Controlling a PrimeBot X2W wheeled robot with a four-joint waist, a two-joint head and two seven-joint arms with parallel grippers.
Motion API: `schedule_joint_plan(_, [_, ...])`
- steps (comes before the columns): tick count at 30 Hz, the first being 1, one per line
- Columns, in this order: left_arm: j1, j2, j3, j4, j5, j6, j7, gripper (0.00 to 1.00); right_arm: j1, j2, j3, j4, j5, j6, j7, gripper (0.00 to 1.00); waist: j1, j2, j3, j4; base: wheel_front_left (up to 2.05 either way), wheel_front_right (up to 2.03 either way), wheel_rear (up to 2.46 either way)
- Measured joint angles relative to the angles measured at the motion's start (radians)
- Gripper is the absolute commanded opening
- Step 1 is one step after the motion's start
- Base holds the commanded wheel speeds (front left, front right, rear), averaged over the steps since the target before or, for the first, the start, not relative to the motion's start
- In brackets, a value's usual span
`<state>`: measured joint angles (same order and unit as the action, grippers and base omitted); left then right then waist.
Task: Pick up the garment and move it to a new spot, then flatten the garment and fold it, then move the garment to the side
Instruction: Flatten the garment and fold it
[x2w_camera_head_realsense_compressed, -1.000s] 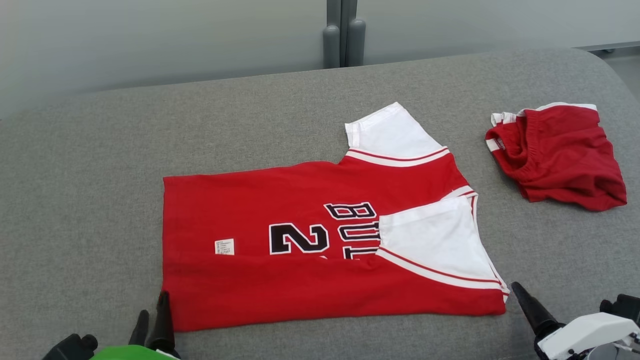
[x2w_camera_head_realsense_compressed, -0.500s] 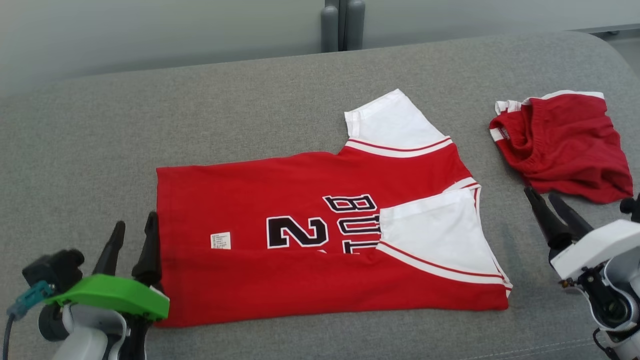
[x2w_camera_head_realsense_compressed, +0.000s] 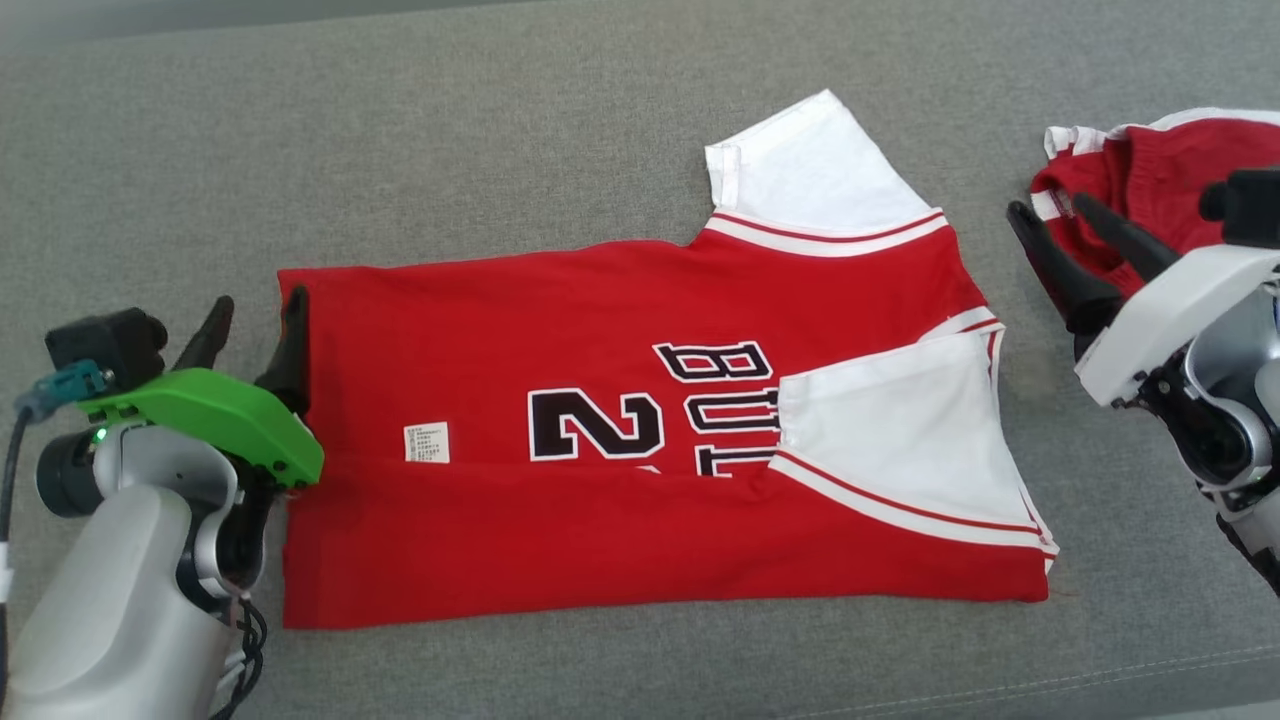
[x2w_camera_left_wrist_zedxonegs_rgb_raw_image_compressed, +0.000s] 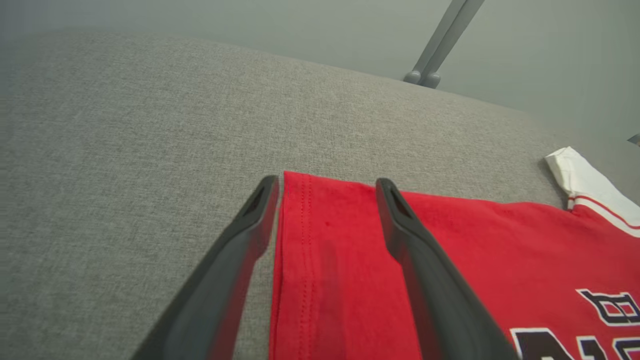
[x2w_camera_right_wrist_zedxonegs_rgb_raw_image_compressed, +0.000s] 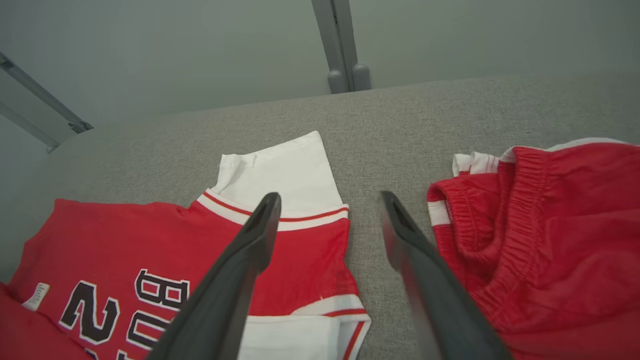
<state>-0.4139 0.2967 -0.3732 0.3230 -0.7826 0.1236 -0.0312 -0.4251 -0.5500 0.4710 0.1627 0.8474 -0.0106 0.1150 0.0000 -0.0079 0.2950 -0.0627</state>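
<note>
**Jersey flat on cushion, both claws open**

The jersey (x2w_camera_head_realsense_compressed: 620, 420) lies flat mid-cushion. It is red with white sleeves, and its sleeve end points toward the robot's right. Its near long edge is folded up over the lower part of the number. The near sleeve (x2w_camera_head_realsense_compressed: 900, 440) is folded in over the lettering, and the far sleeve (x2w_camera_head_realsense_compressed: 800, 170) lies spread. A white label (x2w_camera_head_realsense_compressed: 426, 442) shows just above the fold.

The left claw (x2w_camera_head_realsense_compressed: 259, 299) is open at the hem's far corner. One finger is over red cloth and the other over bare cushion (x2w_camera_head_realsense_compressed: 500, 130) just beside the edge; contact with the cloth cannot be confirmed.

The right claw (x2w_camera_head_realsense_compressed: 1048, 205) is open and grips nothing. It is over the gap between the jersey's shoulder and red shorts (x2w_camera_head_realsense_compressed: 1170, 160) lying apart at the right.
</note>
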Motion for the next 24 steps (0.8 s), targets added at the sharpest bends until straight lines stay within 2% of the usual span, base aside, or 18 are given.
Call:
schedule_joint_plan(9, [-0.137,-0.026,0.020,0.114,0.058,0.000,0.053,1.00,-0.120,0.025,0.053,0.019,-0.043,0.012,0.048,1.00,0.0000,0.0000,0.108,0.003,0.00,0.00,0.00])
schedule_joint_plan(18, [-0.206,-0.058,-0.016,0.166,0.109,0.000,0.076,1.00,-0.163,0.046,0.055,0.087,-0.057,0.012,0.049,1.00,0.0000,0.0000,0.162,0.012,0.00,0.00,0.00])
schedule_joint_plan(20, [-0.217,-0.065,-0.018,0.175,0.113,0.000,0.079,0.62,-0.178,0.047,0.055,0.095,-0.060,0.015,0.049,1.00,0.0000,0.0000,0.164,0.019,0.00,0.00,0.00])
schedule_joint_plan(22, [-0.225,-0.067,-0.018,0.179,0.118,0.000,0.079,0.34,-0.198,0.050,0.055,0.106,-0.066,0.019,0.049,1.00,0.0000,0.0000,0.168,0.026,0.00,0.00,0.00])
schedule_joint_plan(23, [-0.228,-0.068,-0.017,0.180,0.118,0.000,0.079,0.13,-0.209,0.052,0.055,0.111,-0.066,0.019,0.051,1.00,0.0000,0.0000,0.169,0.030,0.00,0.00,0.00])
schedule_joint_plan(24, [-0.229,-0.071,-0.018,0.180,0.119,0.000,0.079,0.00,-0.219,0.055,0.055,0.118,-0.066,0.019,0.056,1.00,0.0000,0.0000,0.171,0.034,0.00,0.00,0.00])
